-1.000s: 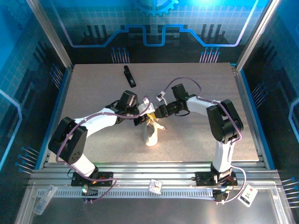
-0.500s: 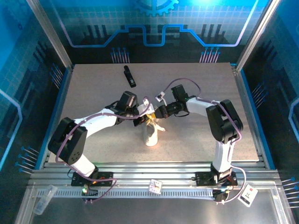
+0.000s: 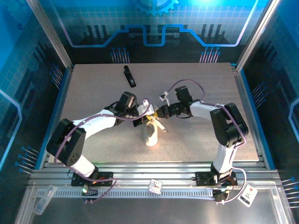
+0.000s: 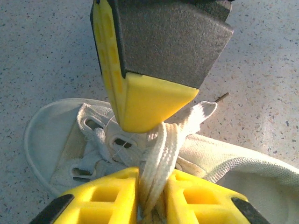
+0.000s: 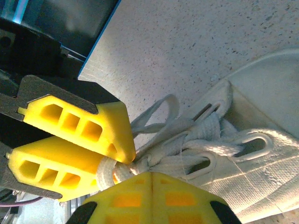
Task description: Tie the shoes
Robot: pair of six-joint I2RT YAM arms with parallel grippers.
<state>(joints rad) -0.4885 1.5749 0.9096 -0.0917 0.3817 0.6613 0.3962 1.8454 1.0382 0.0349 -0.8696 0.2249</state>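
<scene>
Item: white sneaker (image 3: pixel 151 134), lying on the worktop (image 3: pixel 93 93) midway between the two arms. We record the left end effector (image 4: pixel 152 186) clamped on the off-white laces (image 4: pixel 161 144) over the eyelets. Right end effector (image 5: pixel 152 179): fingers together, tip against those laces; whether it pinches a strand we cannot tell.

a small white low-top sneaker (image 3: pixel 150 136) sits upright near the middle of the table (image 3: pixel 93 84), its length running far to near with the laced part at the far end. its flat off-white laces (image 4: pixel 161 144) are drawn up from the eyelets into a tight bunch, with a loose loop beside it.
</scene>
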